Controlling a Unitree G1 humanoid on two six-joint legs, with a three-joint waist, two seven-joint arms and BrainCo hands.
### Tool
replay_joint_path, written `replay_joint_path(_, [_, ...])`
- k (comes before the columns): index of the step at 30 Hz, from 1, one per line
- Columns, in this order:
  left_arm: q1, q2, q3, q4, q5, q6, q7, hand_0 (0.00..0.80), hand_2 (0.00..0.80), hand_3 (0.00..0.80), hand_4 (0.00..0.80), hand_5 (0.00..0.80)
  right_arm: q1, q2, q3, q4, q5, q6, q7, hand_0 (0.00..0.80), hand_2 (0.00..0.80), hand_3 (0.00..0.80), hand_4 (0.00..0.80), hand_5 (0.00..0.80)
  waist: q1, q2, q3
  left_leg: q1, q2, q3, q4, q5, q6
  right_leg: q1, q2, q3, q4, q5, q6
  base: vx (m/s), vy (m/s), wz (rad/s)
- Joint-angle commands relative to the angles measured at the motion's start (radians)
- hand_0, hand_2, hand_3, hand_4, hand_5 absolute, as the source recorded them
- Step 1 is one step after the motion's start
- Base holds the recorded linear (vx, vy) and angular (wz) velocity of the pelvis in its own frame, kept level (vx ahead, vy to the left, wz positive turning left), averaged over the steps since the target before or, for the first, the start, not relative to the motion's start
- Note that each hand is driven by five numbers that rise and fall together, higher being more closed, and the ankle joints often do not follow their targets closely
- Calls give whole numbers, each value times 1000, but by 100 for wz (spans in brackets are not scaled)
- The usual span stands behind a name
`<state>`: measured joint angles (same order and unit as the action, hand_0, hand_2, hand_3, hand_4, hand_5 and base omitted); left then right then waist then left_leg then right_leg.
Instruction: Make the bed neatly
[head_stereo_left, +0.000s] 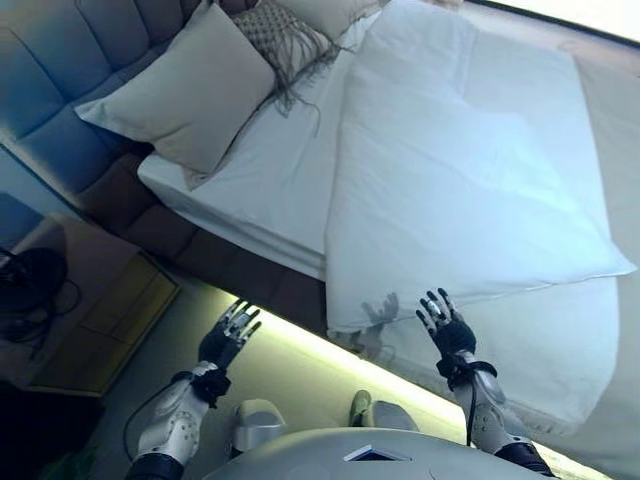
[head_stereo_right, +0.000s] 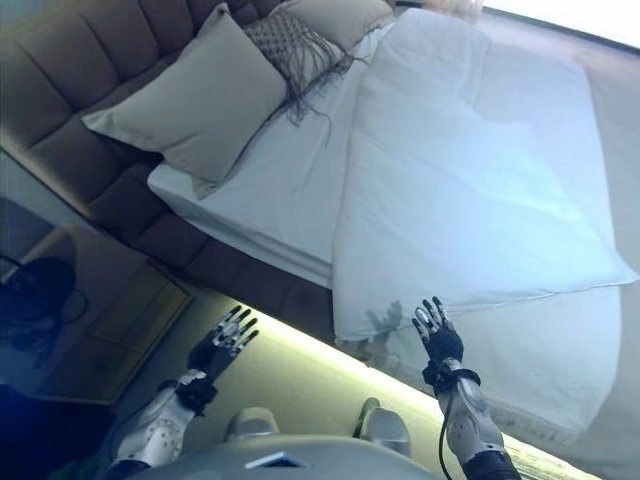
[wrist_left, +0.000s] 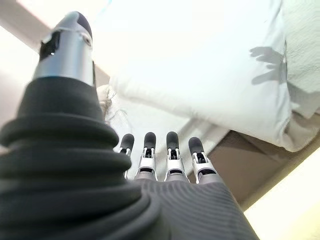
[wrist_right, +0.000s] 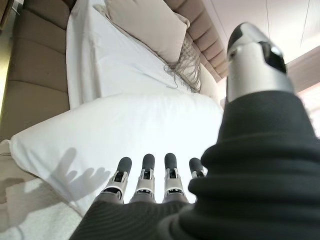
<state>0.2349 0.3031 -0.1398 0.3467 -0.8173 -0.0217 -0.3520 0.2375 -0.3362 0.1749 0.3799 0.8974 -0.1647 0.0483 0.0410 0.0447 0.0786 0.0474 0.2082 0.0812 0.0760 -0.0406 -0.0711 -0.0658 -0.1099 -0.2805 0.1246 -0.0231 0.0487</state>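
A white duvet (head_stereo_left: 470, 180) lies on the bed, over most of the white sheet (head_stereo_left: 270, 180), with its near corner (head_stereo_left: 345, 315) hanging over the bed's side. A large beige pillow (head_stereo_left: 190, 85) and a fringed cushion (head_stereo_left: 285, 40) lie by the padded headboard (head_stereo_left: 50, 70). My left hand (head_stereo_left: 225, 340) is open, raised beside the bed frame, holding nothing. My right hand (head_stereo_left: 447, 328) is open, just short of the duvet's near edge, holding nothing. Both hands also show in the wrist views: the left hand (wrist_left: 165, 165) and the right hand (wrist_right: 145, 182).
A dark wooden nightstand (head_stereo_left: 90, 300) stands at the left by the headboard. A lit strip (head_stereo_left: 330, 355) runs along the floor under the bed's side. A brown bed frame (head_stereo_left: 230, 270) shows below the sheet. A textured white cover (head_stereo_left: 540, 350) lies under the duvet at the right.
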Motion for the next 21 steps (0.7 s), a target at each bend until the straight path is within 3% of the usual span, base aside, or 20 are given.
replay_joint_path(1, [-64,15,16,0,-13,-44,11,0,0,0,0,0,-28,25,43,-73,16,-42,-13,0,0,0,0,0,25,-12,6,-103,-62,-79,-91,250,-48,89,33,3,-33,-38,15,258,-23,-2])
replay_joint_path(3, [-70,0,23,27,-10,-46,10,0,0,0,0,0,-33,31,63,-70,3,-36,-29,0,0,0,0,0,44,5,18,-166,-61,-106,-129,317,-57,118,43,18,-14,-74,3,332,-10,-40])
replay_joint_path(6, [-62,-1,32,31,11,-38,-5,0,0,0,0,0,-37,37,83,-72,-6,-43,-38,0,0,0,0,0,60,22,24,-210,-68,-127,-158,337,-57,136,48,35,29,-119,-11,319,42,-33])
replay_joint_path(10, [-32,11,60,20,28,-4,-27,0,0,0,0,0,-15,53,79,-81,-4,-34,-30,0,0,0,0,0,79,46,19,-265,-87,-165,-163,298,-51,176,37,61,88,-187,-17,469,118,-2])
replay_joint_path(13, [-41,15,59,29,26,6,-36,0,0,0,0,0,-4,59,75,-80,2,-21,-36,0,0,0,0,0,79,55,12,-264,-89,-156,-163,272,-46,207,6,66,121,-221,0,490,250,-38])
replay_joint_path(16, [-55,19,46,28,25,-1,-12,0,0,0,0,0,-9,79,89,-59,-8,-45,-44,0,0,0,0,0,86,53,9,-229,-118,-145,-143,242,-20,218,-79,57,206,-219,52,496,311,-71])
replay_joint_path(17, [-58,22,46,33,39,1,4,0,0,0,0,0,-9,87,86,-60,-6,-40,-54,0,0,0,0,0,88,44,7,-228,-136,-140,-117,231,-7,220,-108,59,231,-191,70,482,309,-75])
replay_joint_path(18, [-67,32,48,36,46,-3,-9,0,0,0,0,0,-7,99,84,-82,-6,-21,-67,0,0,0,0,0,94,27,-5,-238,-175,-135,-66,205,22,222,-164,64,272,-97,90,459,307,-53])
replay_joint_path(21, [-55,45,48,-9,51,-11,-8,0,0,0,0,0,-3,116,102,-99,-41,-24,-65,0,0,0,0,0,111,16,-34,-220,-235,-118,-41,164,80,210,-235,59,356,2,87,450,318,-27])
